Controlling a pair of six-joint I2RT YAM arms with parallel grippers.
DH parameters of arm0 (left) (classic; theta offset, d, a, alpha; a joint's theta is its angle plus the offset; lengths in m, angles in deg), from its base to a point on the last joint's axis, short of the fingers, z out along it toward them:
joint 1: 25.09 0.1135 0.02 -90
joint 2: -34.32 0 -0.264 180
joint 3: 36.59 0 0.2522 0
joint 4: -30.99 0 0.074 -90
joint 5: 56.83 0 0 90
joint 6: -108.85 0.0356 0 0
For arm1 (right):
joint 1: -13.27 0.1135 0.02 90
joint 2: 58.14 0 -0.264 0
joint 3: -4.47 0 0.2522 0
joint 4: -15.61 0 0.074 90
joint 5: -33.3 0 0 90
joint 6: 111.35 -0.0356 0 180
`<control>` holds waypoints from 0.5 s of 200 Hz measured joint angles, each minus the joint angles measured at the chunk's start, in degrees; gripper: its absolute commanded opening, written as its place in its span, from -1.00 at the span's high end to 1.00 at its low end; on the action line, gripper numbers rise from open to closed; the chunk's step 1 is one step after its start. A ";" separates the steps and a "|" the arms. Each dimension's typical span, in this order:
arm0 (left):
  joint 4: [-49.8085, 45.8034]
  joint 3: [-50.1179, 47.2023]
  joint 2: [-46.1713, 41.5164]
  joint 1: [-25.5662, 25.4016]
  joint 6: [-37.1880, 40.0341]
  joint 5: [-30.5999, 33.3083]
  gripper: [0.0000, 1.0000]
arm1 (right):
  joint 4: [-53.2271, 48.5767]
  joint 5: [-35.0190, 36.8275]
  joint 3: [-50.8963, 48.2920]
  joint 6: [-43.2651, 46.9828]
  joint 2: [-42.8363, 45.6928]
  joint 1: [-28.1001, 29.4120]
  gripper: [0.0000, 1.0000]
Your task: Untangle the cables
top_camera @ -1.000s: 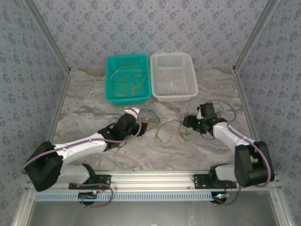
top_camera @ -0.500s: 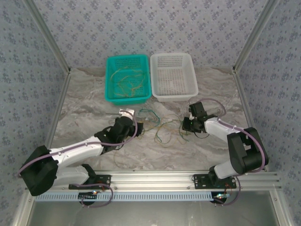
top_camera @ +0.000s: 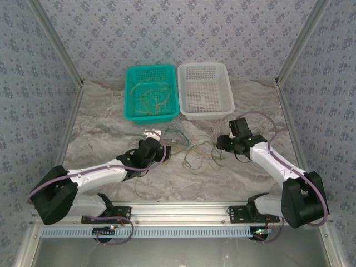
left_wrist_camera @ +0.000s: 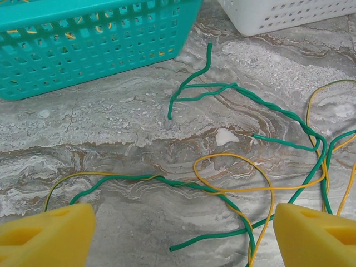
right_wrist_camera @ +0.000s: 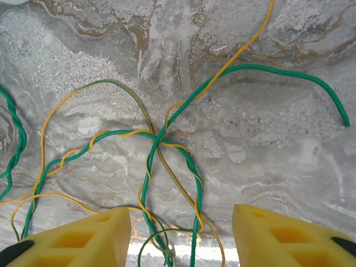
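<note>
Left gripper (left_wrist_camera: 183, 225) is hovering released, near the teal basket (left_wrist_camera: 83, 50); right gripper (right_wrist_camera: 181, 222) is straddling tangled cables (right_wrist_camera: 161, 147), apparently released too.

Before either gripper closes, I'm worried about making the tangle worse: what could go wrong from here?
The right gripper stands open over green and yellow cables twisted together; closing there could pinch both, and pulling might tighten the twist. The open left gripper faces a yellow loop crossing a green cable; a grab may catch both.
</note>
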 measured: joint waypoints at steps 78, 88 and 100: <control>0.11 -0.50 -1.88 0.00 -0.26 0.85 -0.67 | -2.27 0.39 -1.14 -3.06 -4.74 3.67 0.81; 0.13 -0.63 -1.88 0.00 -0.48 0.85 -0.67 | -2.29 0.57 -1.18 -3.74 -4.79 3.67 0.89; 0.11 -0.85 -2.10 0.00 -0.68 0.85 -0.67 | -2.21 0.92 -1.14 -4.02 -4.79 3.67 0.94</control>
